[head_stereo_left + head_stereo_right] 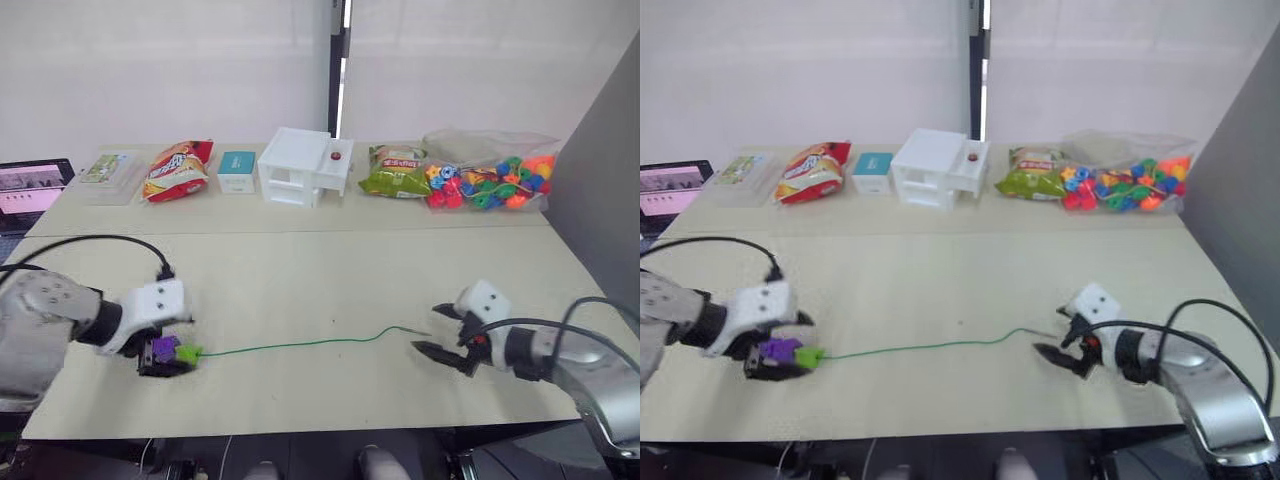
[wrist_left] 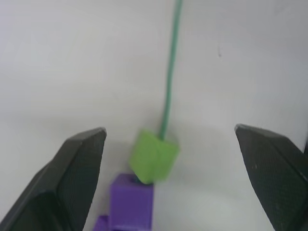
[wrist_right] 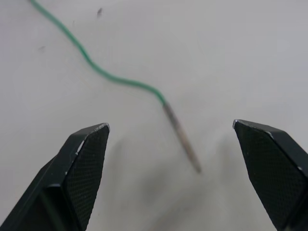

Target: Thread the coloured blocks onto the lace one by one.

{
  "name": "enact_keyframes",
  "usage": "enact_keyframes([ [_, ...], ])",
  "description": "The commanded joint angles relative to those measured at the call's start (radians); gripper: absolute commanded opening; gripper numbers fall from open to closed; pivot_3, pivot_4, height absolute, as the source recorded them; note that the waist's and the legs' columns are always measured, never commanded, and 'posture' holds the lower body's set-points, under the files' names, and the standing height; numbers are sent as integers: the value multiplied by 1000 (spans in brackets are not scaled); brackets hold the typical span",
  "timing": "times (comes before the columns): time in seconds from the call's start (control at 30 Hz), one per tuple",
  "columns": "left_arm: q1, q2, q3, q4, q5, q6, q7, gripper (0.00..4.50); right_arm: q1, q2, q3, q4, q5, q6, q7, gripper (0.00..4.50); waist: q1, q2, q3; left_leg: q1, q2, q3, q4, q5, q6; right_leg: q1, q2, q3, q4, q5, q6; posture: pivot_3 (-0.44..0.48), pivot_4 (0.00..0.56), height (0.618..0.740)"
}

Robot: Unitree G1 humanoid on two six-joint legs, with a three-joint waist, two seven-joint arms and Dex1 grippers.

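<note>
1. Lace (image 1: 300,346) stretched flat across the near half of the table (image 1: 300,270), brownish tip (image 3: 182,138) free on the surface, pointing toward the right gripper (image 1: 440,330).
2. Light green block (image 2: 154,155) sitting at the lace's left end, a purple block (image 2: 130,201) touching it; further purple block cut off at the left wrist view's edge, remaining blocks impossible to make out.
3. Left gripper (image 2: 171,144) spread wide, straddling both blocks without contact.
4. Right gripper likewise spread wide, tip lying between its fingers, untouched.
5. Bare tabletop all around the lace; snack bags (image 1: 178,170), white box (image 1: 303,165) and clear bead bag (image 1: 490,175) well apart along the far edge.
</note>
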Motion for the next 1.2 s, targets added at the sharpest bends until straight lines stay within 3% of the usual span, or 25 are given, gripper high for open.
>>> enact_keyframes([
  [0.03,93,-80,223,-33,-90,9,88,4500,57,49,-144,-22,87,-16,-24,4434,3,0,0,1,0,0,0,0,0,1,0,0,0,0,0,0,150,740],
  [0.13,187,-195,379,-6,-122,-47,195,4500,131,126,-262,-4,157,-26,-53,4434,6,0,0,1,0,0,0,0,0,1,0,0,0,0,0,0,150,740],
  [0.2,249,-239,431,33,-151,-108,208,4500,168,146,-303,9,162,-44,-67,4434,7,0,0,1,0,0,0,0,0,1,0,0,0,0,0,0,150,740],
  [0.3,304,-304,542,107,-289,-53,208,4500,211,166,-366,50,185,-70,-72,4434,6,0,0,2,0,1,-1,1,-1,1,-1,1,0,0,0,0,150,740],
  [0.4,393,-324,587,153,-342,-94,187,4500,253,156,-381,93,166,-132,-55,4434,4,0,0,3,0,1,-1,1,-1,2,-1,1,0,0,0,0,150,740],
  [0.63,537,-322,593,325,-321,-277,216,4500,307,144,-388,221,143,-293,-9,4434,3,0,0,4,0,2,-1,1,-1,3,-1,1,0,0,-1,0,150,740],
  [1.2,548,-300,484,382,-348,-378,267,4500,374,155,-355,262,141,-355,-24,4434,4,-1,-1,4,1,3,-1,1,-3,4,-1,1,-1,0,-1,0,150,740],
])
